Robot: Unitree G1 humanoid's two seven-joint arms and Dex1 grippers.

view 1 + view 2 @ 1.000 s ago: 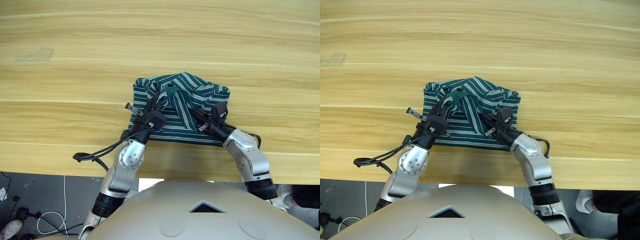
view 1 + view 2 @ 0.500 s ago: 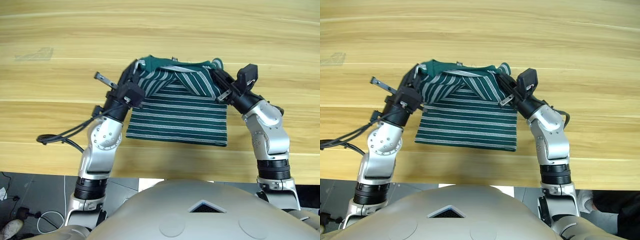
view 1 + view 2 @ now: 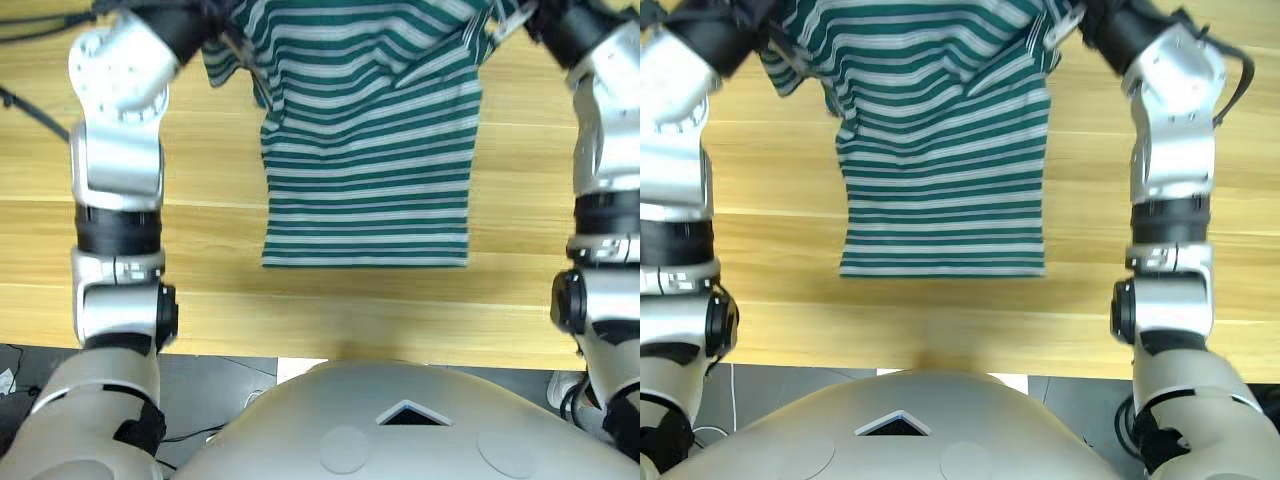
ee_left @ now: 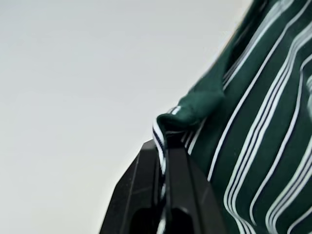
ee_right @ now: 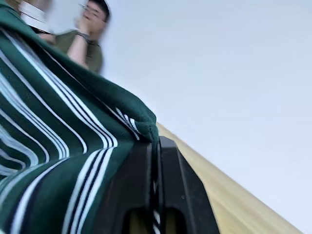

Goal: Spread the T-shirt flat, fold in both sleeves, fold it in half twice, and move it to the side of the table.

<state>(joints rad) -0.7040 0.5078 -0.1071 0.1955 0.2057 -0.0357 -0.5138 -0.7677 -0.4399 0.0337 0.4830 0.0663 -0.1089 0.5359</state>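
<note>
Green striped T-shirt (image 3: pixel 366 150) hangs over wooden table (image 3: pixel 200 310) | left fingers (image 4: pixel 141 195) pinch its edge | right fingers (image 5: pixel 183 195) pinch its edge
</note>
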